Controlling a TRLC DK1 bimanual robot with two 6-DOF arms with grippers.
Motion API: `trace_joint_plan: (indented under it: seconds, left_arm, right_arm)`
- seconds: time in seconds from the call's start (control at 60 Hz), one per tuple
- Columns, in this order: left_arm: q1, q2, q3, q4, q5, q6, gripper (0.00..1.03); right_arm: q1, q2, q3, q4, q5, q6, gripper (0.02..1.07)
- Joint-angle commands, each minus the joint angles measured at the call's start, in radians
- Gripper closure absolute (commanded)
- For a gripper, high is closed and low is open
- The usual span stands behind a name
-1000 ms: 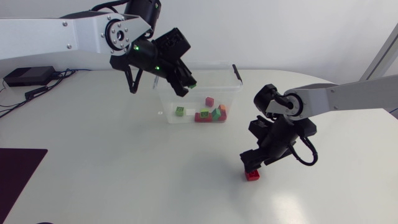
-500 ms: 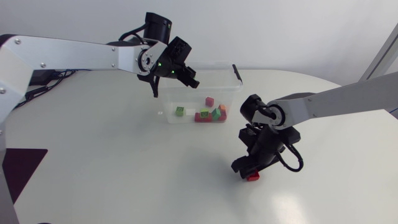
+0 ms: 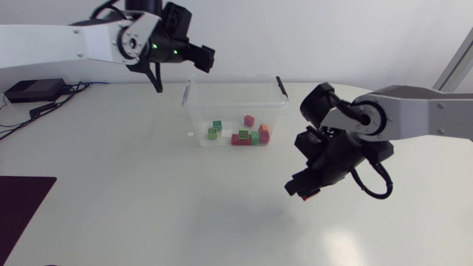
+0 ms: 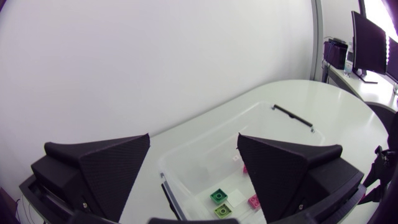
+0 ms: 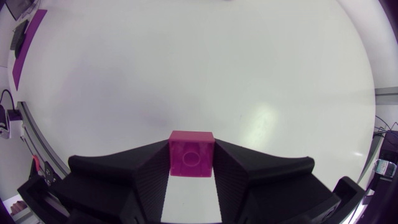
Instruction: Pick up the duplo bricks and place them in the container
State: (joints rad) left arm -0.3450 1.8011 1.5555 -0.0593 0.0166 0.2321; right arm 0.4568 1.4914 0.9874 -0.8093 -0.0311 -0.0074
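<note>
A smooth white desk (image 3: 148,207) is seen carrying a clear, rectangular plastic container (image 3: 198,125), with small green, red and pink bricks (image 3: 240,135) lying loose inside. The left claw (image 4: 193,143) is held wide open and empty near the container's rear corner. A square, studded red brick (image 5: 191,154) is clamped by the right claw (image 3: 301,192), clear of the desk.

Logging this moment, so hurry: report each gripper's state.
Left gripper: open, holding nothing.
Right gripper: shut on a duplo brick.
</note>
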Motion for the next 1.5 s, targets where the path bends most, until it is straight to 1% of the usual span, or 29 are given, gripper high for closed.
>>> trace_joint_plan:
  seconds: [0.0,0.067,0.233,0.25,0.283,0.3,0.317,0.4,0.483,0.55,0.65,0.7,0.783,0.883,0.9,0.95,0.967,0.983,1.0,1.017,1.033,1.083,1.117,1.2,1.25,1.267,1.317,1.417,1.483]
  left_arm:
    - [0.017,-0.143,-0.080,0.027,-0.006,-0.048,0.03]
    - [0.029,-0.229,-0.144,0.058,-0.006,-0.053,0.03]
    - [0.063,-0.440,-0.324,0.065,-0.007,-0.068,0.04]
    - [0.075,-0.490,-0.377,0.081,-0.012,-0.068,0.04]
    - [0.084,-0.522,-0.414,0.095,-0.015,-0.065,0.04]
    - [0.086,-0.528,-0.422,0.095,-0.017,-0.063,0.04]
    - [0.106,-0.556,-0.453,0.098,-0.020,-0.062,0.04]
    - [0.135,-0.603,-0.509,0.101,-0.021,-0.059,0.04]
    - [0.156,-0.671,-0.595,0.128,-0.027,-0.047,0.04]
    - [0.159,-0.720,-0.657,0.136,-0.035,-0.027,0.04]
    - [0.150,-0.803,-0.769,0.187,-0.043,-0.024,0.04]
    - [0.150,-0.842,-0.819,0.204,-0.043,-0.025,0.04]
    - [0.155,-0.890,-0.884,0.214,-0.043,-0.027,0.04]
    - [0.164,-0.970,-1.003,0.250,-0.043,-0.037,0.04]
    - [0.167,-0.977,-1.016,0.256,-0.043,-0.039,0.04]
    - [0.176,-1.007,-1.058,0.285,-0.043,-0.043,0.04]
    - [0.182,-1.025,-1.078,0.294,-0.043,-0.047,0.04]
    - [0.182,-1.028,-1.081,0.296,-0.043,-0.047,0.04]
    - [0.192,-1.056,-1.106,0.308,-0.043,-0.056,0.04]
    - [0.192,-1.066,-1.118,0.317,-0.043,-0.059,0.04]
    - [0.193,-1.079,-1.129,0.323,-0.043,-0.059,0.04]
    - [0.205,-1.094,-1.140,0.325,-0.043,-0.059,0.04]
    - [0.238,-1.106,-1.154,0.325,-0.043,-0.059,0.04]
    - [0.256,-1.128,-1.170,0.323,-0.043,-0.059,0.04]
    - [0.261,-1.146,-1.189,0.325,-0.043,-0.060,0.04]
    - [0.271,-1.165,-1.206,0.325,-0.043,-0.060,0.04]
    - [0.274,-1.191,-1.229,0.326,-0.043,-0.060,0.04]
    - [0.287,-1.232,-1.269,0.328,-0.043,-0.060,0.04]
    - [0.296,-1.261,-1.299,0.340,-0.043,-0.060,0.04]
  right_arm:
    - [0.008,-0.031,0.073,-0.011,0.010,-0.003,0.78]
    - [0.008,-0.033,0.120,-0.001,0.013,-0.003,0.78]
    - [0.002,0.017,0.254,0.085,0.020,-0.013,0.78]
    - [0.002,0.033,0.280,0.090,0.019,-0.013,0.78]
    - [-0.001,0.049,0.301,0.113,0.019,-0.014,0.78]
    - [-0.006,0.059,0.315,0.148,0.020,-0.014,0.78]
    - [-0.006,0.070,0.327,0.162,0.020,-0.016,0.78]
    - [-0.012,0.132,0.404,0.199,0.020,-0.017,0.78]
    - [-0.010,0.179,0.461,0.229,0.019,-0.019,0.78]
    - [-0.010,0.216,0.505,0.268,0.020,-0.020,0.77]
    - [-0.012,0.279,0.577,0.321,0.023,-0.028,0.77]
    - [-0.013,0.317,0.606,0.368,0.043,-0.042,0.77]
    - [-0.023,0.392,0.678,0.387,0.057,-0.055,0.77]
    - [-0.046,0.566,0.844,0.398,0.076,-0.059,0.75]
    - [-0.049,0.579,0.858,0.400,0.079,-0.059,0.74]
    - [-0.055,0.641,0.922,0.398,0.085,-0.062,0.59]
    - [-0.058,0.673,0.962,0.384,0.085,-0.063,0.47]
    - [-0.060,0.691,0.985,0.372,0.086,-0.065,0.38]
    - [-0.060,0.710,1.013,0.360,0.091,-0.065,0.24]
    - [-0.060,0.718,1.025,0.357,0.099,-0.066,0.14]
    - [-0.058,0.719,1.031,0.357,0.105,-0.071,0.07]
    - [-0.055,0.708,1.030,0.357,0.111,-0.071,0.06]
    - [-0.053,0.687,1.014,0.357,0.123,-0.069,0.06]
    - [-0.052,0.626,0.956,0.360,0.140,-0.071,0.07]
    - [-0.052,0.556,0.887,0.375,0.155,-0.071,0.07]
    - [-0.046,0.498,0.821,0.378,0.183,-0.072,0.07]
    - [-0.033,0.412,0.734,0.377,0.217,-0.088,0.07]
    - [-0.020,0.248,0.570,0.369,0.215,-0.088,0.07]
    - [-0.009,0.155,0.478,0.335,0.195,-0.089,0.07]
